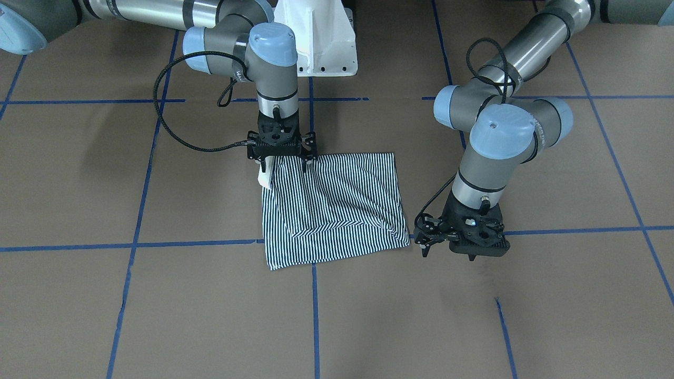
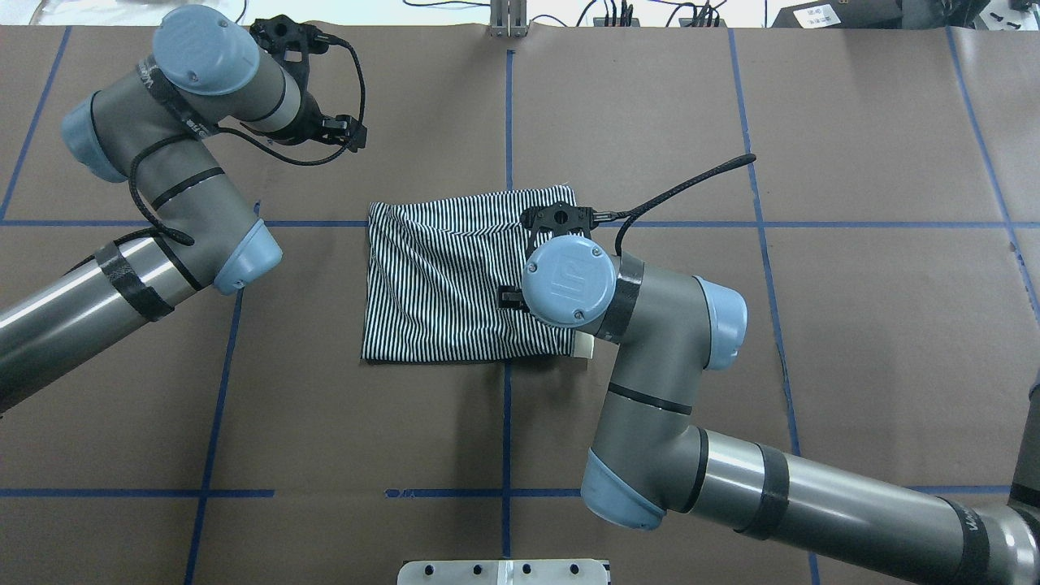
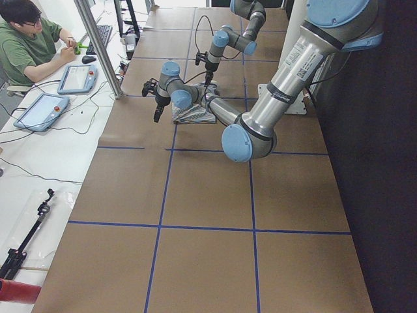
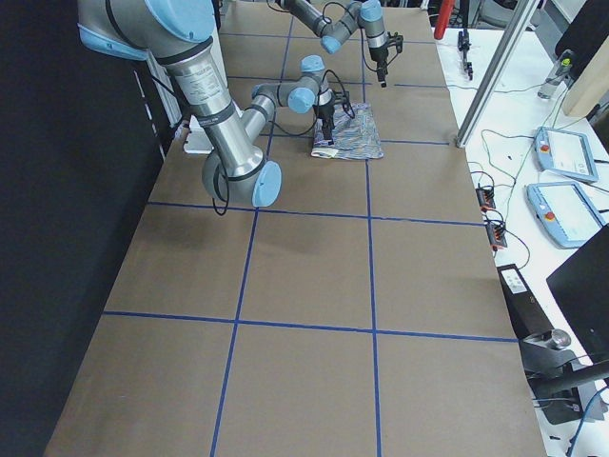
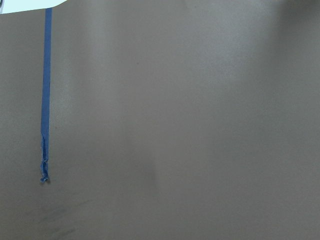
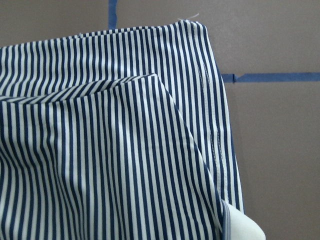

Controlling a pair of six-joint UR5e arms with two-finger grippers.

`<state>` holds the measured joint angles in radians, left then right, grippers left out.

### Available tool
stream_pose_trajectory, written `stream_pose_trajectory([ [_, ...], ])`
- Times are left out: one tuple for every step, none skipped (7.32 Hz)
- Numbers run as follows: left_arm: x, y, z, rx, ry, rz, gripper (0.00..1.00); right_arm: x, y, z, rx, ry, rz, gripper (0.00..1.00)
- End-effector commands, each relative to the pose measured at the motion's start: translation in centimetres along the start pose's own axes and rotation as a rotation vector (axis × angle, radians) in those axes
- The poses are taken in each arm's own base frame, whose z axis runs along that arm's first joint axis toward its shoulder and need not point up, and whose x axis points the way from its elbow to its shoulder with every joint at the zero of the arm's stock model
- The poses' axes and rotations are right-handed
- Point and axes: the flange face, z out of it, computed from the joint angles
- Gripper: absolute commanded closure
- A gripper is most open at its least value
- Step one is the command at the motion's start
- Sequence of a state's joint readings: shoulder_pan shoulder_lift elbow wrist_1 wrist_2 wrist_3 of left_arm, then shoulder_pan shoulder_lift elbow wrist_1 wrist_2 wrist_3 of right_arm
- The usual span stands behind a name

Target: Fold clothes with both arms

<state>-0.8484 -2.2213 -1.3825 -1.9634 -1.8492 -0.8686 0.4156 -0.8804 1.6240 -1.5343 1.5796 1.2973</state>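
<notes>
Brown taped worktop point(image 1: 158, 316) – striped polo shirt point(image 1: 337, 210) folded square at centre. Right arm point(image 2: 650, 390) bent over it, wrist vertical, right hand point(image 1: 284, 167) spread, tips down at collar-end edge. Left arm point(image 1: 521, 52) angled down, left hand point(image 1: 448, 253) spread, empty – near shirt's corner.

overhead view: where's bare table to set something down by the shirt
Barest: the brown table right of the right arm, up to the far edge. Also the near strip between the polo shirt and the white base. Crowded: the shirt's right edge under the right claw, and far left around the left claw.
</notes>
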Motion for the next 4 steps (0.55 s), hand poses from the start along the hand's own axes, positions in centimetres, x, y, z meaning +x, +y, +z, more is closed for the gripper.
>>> stream_pose_trajectory([
  [-0.1,0.1,0.0,0.0,-0.001,0.0,0.0,-0.1,2.4,1.2,0.005,0.012,-0.018,0.0],
  [-0.1,0.1,0.0,0.0,-0.001,0.0,0.0,-0.2,2.9,1.4,0.001,0.012,-0.022,0.0],
  [-0.1,0.1,0.0,0.0,-0.001,-0.001,0.0,-0.4,3.2,1.5,0.0,0.011,-0.019,0.0],
  [-0.1,0.1,0.0,0.0,-0.001,0.0,0.0,-0.4,3.5,1.7,-0.004,0.014,-0.022,0.0],
])
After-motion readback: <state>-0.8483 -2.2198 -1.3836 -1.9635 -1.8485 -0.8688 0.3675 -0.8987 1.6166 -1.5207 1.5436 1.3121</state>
